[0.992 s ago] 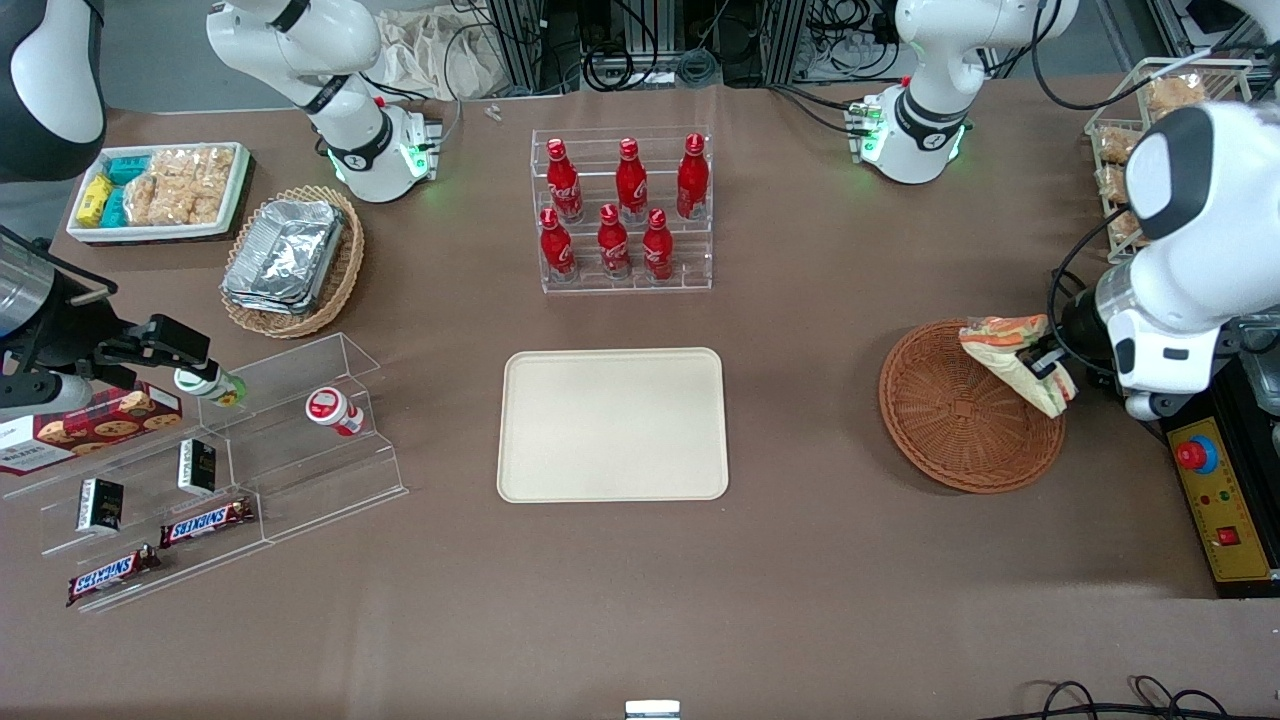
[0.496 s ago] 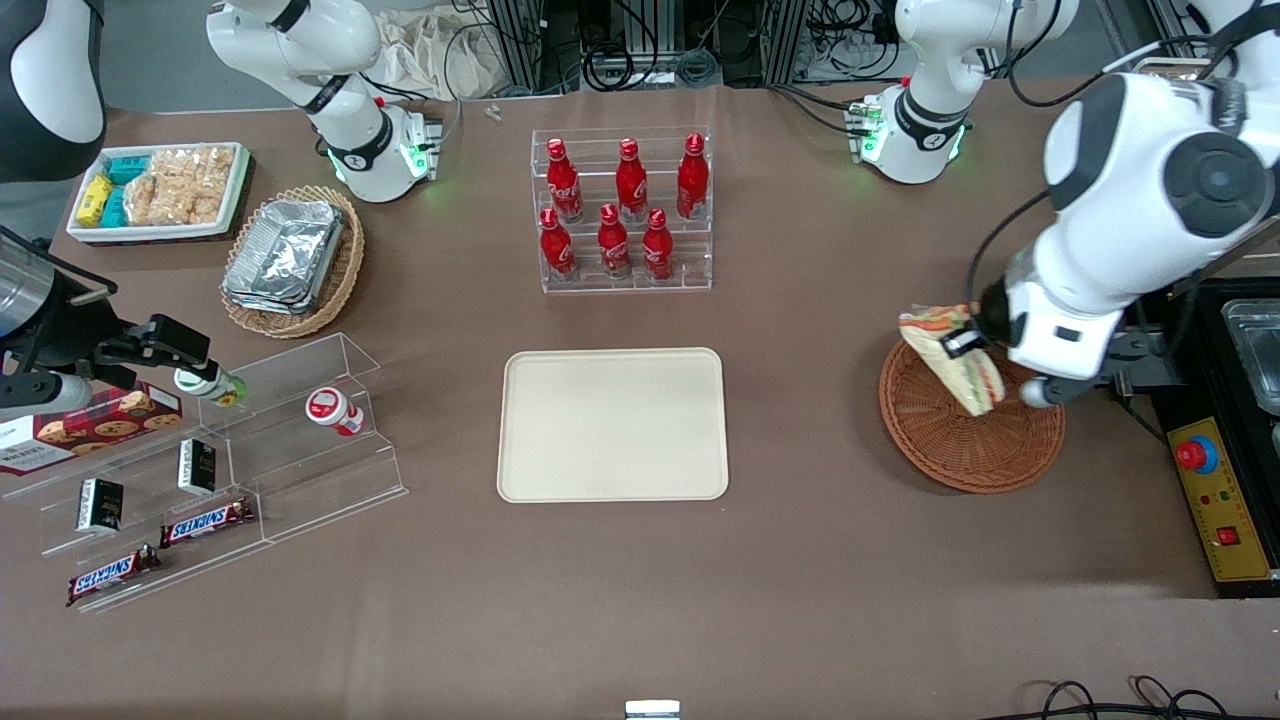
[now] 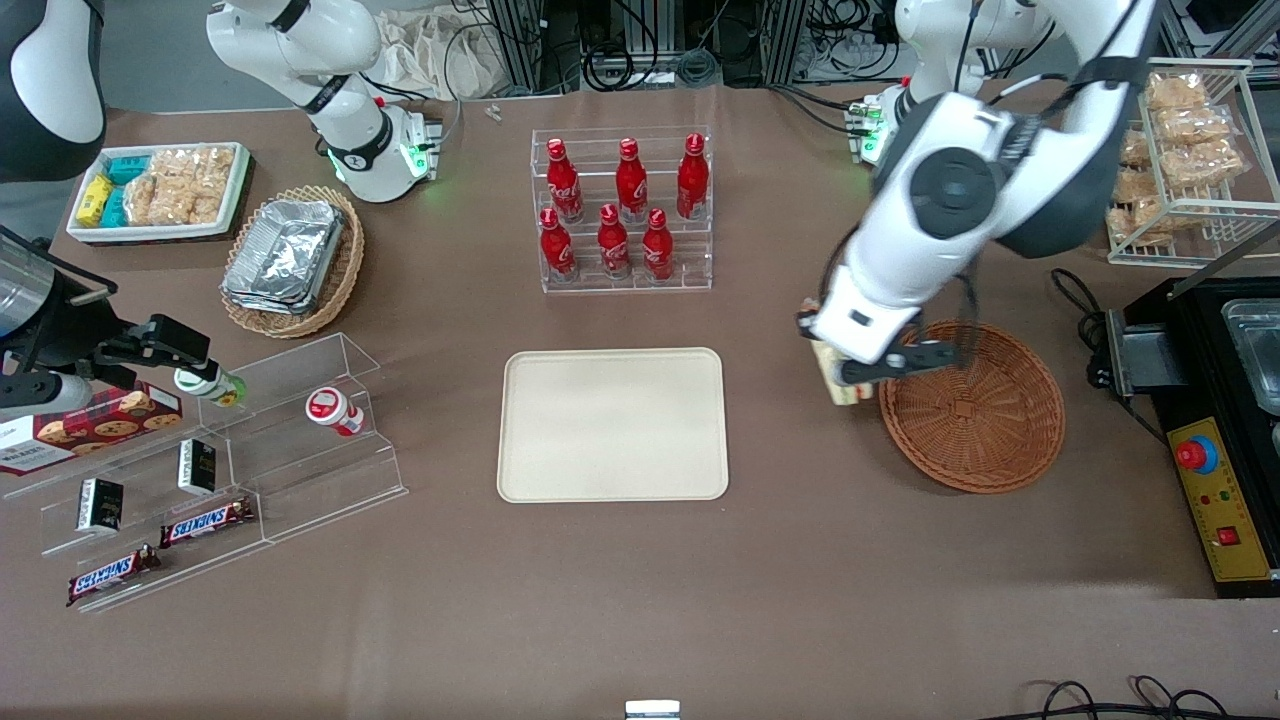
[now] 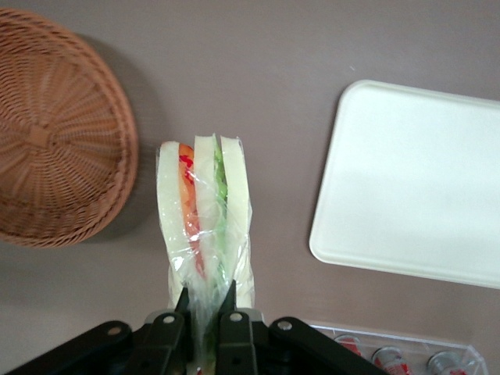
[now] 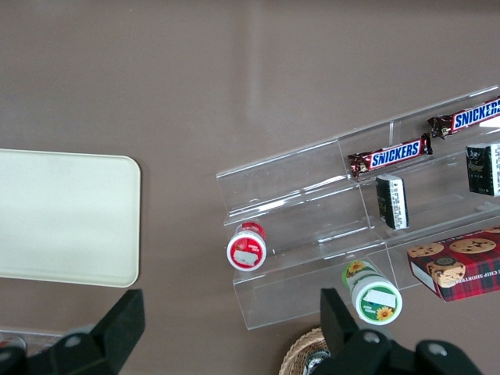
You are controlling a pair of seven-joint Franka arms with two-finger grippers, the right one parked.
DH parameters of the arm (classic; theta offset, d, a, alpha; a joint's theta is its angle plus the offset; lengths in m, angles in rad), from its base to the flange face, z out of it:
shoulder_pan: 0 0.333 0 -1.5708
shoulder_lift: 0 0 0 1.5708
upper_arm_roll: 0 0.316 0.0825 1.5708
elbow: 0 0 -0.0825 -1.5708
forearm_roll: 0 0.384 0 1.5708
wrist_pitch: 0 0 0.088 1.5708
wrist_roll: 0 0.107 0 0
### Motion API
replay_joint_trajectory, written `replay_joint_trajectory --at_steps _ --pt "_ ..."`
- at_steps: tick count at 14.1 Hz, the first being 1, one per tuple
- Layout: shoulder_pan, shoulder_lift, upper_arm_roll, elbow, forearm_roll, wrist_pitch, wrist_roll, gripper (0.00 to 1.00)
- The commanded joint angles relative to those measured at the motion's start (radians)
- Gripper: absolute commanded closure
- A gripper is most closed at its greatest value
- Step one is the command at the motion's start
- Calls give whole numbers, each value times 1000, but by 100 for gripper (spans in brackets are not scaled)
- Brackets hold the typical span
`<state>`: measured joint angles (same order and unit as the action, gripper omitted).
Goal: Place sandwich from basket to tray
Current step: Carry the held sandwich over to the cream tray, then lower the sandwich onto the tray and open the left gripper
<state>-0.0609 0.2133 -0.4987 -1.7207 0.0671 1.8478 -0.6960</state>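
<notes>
While the brown table (image 3: 640,600) takes up most of the scene, a big loose thing on it is the one cream tray (image 3: 612,424), sitting bare in the middle; next down is the one reddish basket (image 3: 975,410), toward the working arm's end and holding nothing; a clear rack of six red bottles (image 3: 625,210) stands farther from the front camera than the tray, three per row; a tan wicker basket with foil containers (image 3: 290,258) and two Snickers bars (image 3: 205,522) on a clear stepped shelf (image 3: 230,470) sit toward the parked arm's end; then the gripper (image 4: 205,320), hanging above bare table between basket and tray, just beside the basket's rim; its two fingers (image 4: 232,332) are pinched tight on the plastic wrap of the one sandwich (image 4: 205,219); so the sandwich is in the air, out of the basket, not over the tray yet; three bread slices show, with orange-red and green filling between them.
</notes>
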Motion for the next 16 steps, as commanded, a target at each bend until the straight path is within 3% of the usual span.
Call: replay_joint_trajectory --at_steps 1,5,8,11,14,15,16 --pt "7 76 -79 33 49 103 4 95" --pt "-91 225 -101 42 65 252 -6 98" --pt "-109 348 -103 35 189 371 -43 99" --pt "-114 425 -100 41 198 432 -30 99" --pt "-112 463 -84 39 255 461 -33 98" --pt "-112 471 -77 41 255 464 -33 91" --pt "-112 474 -72 41 255 465 -33 59"
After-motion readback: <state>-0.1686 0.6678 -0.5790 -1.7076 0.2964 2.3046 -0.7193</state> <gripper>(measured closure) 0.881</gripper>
